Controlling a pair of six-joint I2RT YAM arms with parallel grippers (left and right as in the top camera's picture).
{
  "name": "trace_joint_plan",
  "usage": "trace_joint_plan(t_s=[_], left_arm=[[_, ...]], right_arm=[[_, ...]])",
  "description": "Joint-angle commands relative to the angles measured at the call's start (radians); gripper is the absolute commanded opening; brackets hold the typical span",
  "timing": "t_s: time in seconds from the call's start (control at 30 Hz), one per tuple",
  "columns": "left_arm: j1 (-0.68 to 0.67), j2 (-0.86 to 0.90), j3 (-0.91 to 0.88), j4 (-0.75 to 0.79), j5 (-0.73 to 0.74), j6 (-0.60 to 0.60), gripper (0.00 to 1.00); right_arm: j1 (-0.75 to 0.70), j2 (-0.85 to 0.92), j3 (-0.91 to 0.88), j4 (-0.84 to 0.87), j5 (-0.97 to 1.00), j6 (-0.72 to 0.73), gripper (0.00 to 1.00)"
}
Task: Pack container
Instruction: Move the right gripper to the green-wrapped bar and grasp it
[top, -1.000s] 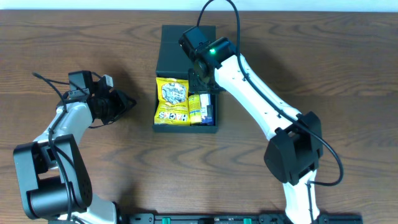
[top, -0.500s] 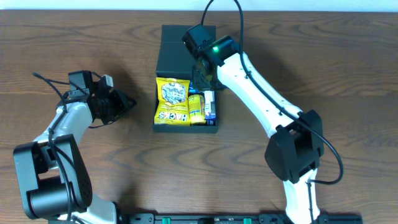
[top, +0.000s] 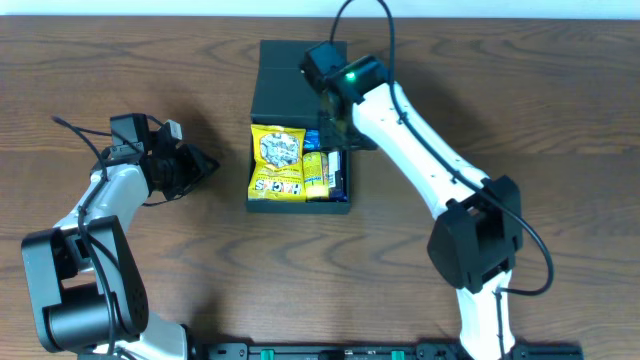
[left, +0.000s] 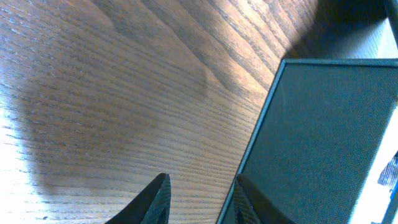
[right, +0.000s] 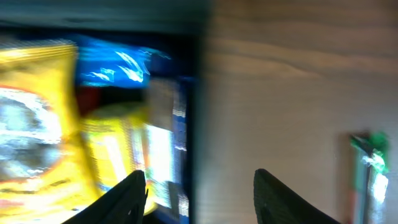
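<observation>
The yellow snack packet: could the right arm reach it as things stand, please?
Probably yes: the lid is folded back, the yellow snack packet lies uncovered, and the right tool hangs open, empty, over the right edge of the container.

Seen blurred: yellow packet (right: 31, 124) at 9 o'clock and blue packet (right: 115, 65) at 11 o'clock, inside the dark container (right: 198, 93). Wooden table (right: 280, 93) from 1 to 4 o'clock, with a green, white and dark item near 4 o'clock. Right gripper (right: 202, 196) at 6 o'clock, fingers spread, nothing gripped.

Wooden table (top: 560, 100) bearing the open container (top: 280, 80)
</observation>
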Motion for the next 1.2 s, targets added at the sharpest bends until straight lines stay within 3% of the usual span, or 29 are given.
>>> trace_joint_plan(t_s=[0.0,0.2,0.37,0.6,0.73,1.17], left_arm=[[0.002,0.011,0.023,-0.003,-0.016,0.004,0.35],[0.002,0.011,0.023,-0.002,-0.022,0.005,0.35],[0.002,0.011,0.023,-0.002,-0.034,0.004,0.35],[0.002,0.011,0.023,0.006,-0.051,0.004,0.35],[0.002,0.011,0.023,0.013,-0.05,0.003,0.35],[0.002,0.011,0.023,0.011,-0.047,0.003,0.36]], right_arm=[[-0.087,-0.01,-0.002,-0.059,0.081,-0.022,0.57],[-0.242,-0.016,-0.002,-0.23,0.188,-0.185,0.58],[-0.32,-0.058,-0.036,-0.295,0.138,-0.274,0.59],[-0.399,-0.333,-0.497,0.006,0.058,-0.397,0.63],[-0.399,-0.406,-0.708,0.142,0.061,-0.41,0.64],[-0.412,-0.402,-0.935,0.449,-0.012,-0.455,0.57]])
